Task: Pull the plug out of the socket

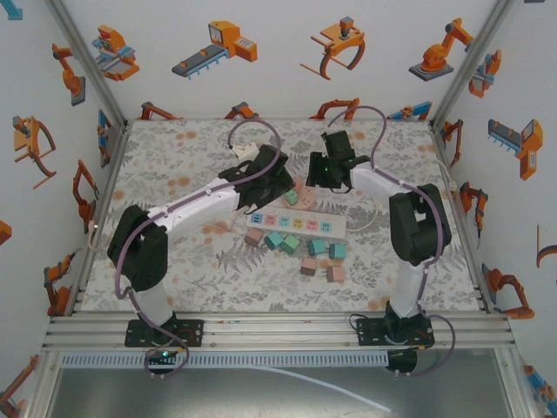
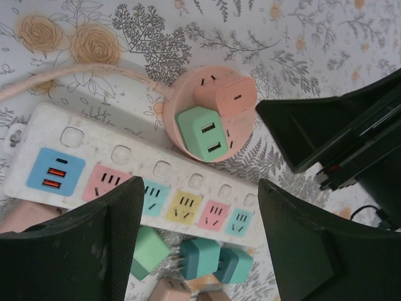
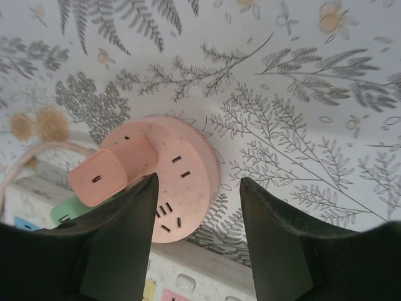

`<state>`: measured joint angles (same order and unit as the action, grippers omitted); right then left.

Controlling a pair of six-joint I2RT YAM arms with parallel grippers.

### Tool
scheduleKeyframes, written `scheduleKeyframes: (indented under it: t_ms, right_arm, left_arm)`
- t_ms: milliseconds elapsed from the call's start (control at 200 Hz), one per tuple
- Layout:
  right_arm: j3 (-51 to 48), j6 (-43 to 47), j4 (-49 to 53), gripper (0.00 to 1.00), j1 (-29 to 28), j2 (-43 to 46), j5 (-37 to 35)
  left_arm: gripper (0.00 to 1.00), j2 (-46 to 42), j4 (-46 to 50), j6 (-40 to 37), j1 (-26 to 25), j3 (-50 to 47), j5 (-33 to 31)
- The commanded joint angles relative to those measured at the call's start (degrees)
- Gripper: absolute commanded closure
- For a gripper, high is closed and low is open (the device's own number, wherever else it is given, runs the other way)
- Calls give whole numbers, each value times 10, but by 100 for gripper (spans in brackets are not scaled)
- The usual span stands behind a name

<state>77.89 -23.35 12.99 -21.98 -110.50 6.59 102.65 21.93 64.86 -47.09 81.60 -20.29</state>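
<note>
Just ahead of the left gripper [image 2: 200, 188], beyond its fingertips, the round pink socket [image 2: 178, 100] is seen lying flat on the table [image 2: 326, 37]. A pink plug [image 2: 227, 95] and a green plug [image 2: 203, 132] are seated in its face, side by side and touching. The left fingers [image 2: 81, 251] are spread wide apart, and the white strip [image 2: 125, 157] is seen running across the gap between them; whether it is touched cannot be told. On the near side of the strip, under the fingers, loose plugs [image 2: 200, 257] are scattered. To the right of the left gripper, the right gripper [image 3: 199, 182] is poised at the socket. Its fingers are parted and closed on nothing, the socket's rim is seen in the gap between them, and the pink plug is partly covered by its left finger [image 3: 119, 244].
</note>
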Motion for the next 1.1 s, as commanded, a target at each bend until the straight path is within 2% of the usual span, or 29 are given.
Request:
scheduleKeyframes:
  t_ms: [0, 210, 456, 666, 856, 1016, 1096]
  right_arm:
    - [23, 15, 24, 47, -1, -6, 34]
    - [19, 3, 38, 49, -1, -24, 18]
    - [-5, -27, 31, 54, -2, -27, 35]
    - [-33, -62, 12, 56, -5, -31, 42]
    - [-52, -108, 6, 56, -14, -17, -8]
    - [-91, -153, -6, 55, -30, 22, -65]
    - [-106, -170, -18, 54, -36, 38, -66]
  left_arm:
    - [35, 22, 38, 67, 5, 25, -16]
    - [40, 93, 35, 72, 23, 68, 62]
    - [45, 136, 35, 27, 25, 102, 54]
    - [46, 171, 76, -14, 23, 140, 82]
    - [50, 201, 147, -54, 21, 187, 62]
    - [63, 221, 206, -130, 24, 237, 2]
    - [68, 224, 203, -180, 28, 248, 12]
